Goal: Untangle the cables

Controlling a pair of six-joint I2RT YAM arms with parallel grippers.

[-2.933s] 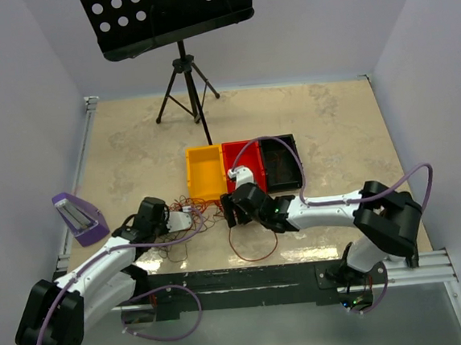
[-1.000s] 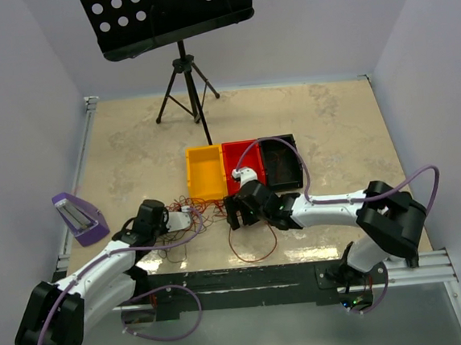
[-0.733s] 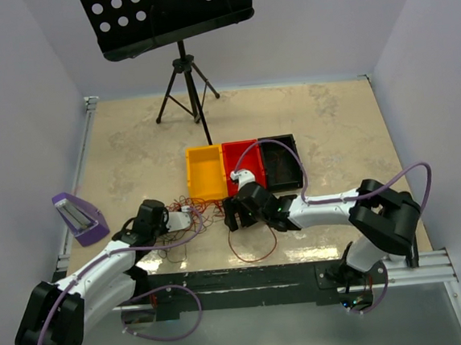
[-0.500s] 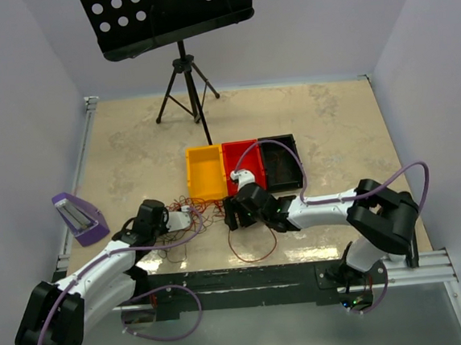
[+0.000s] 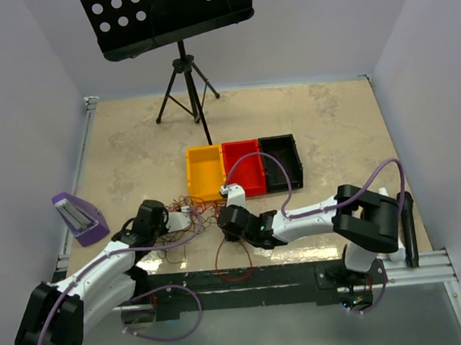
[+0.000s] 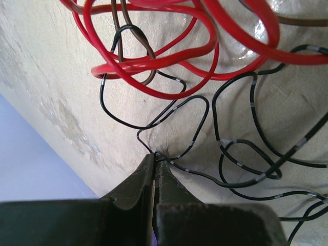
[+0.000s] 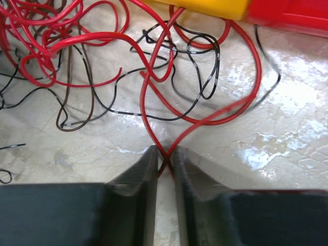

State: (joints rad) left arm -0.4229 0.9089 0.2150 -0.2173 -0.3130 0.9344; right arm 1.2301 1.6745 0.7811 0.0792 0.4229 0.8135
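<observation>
The left claw is clamped on a thin black cable, the right claw on a red cable. The cables lie in a curly red, black and brown heap on the worktop by the yellow box. Close up, the black ones show grey bands.

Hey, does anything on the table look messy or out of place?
Yes: the cables, red, black and brown, lie tangled in a heap beside the yellow bin. The left gripper pinches a black strand, the right gripper a red one.
</observation>
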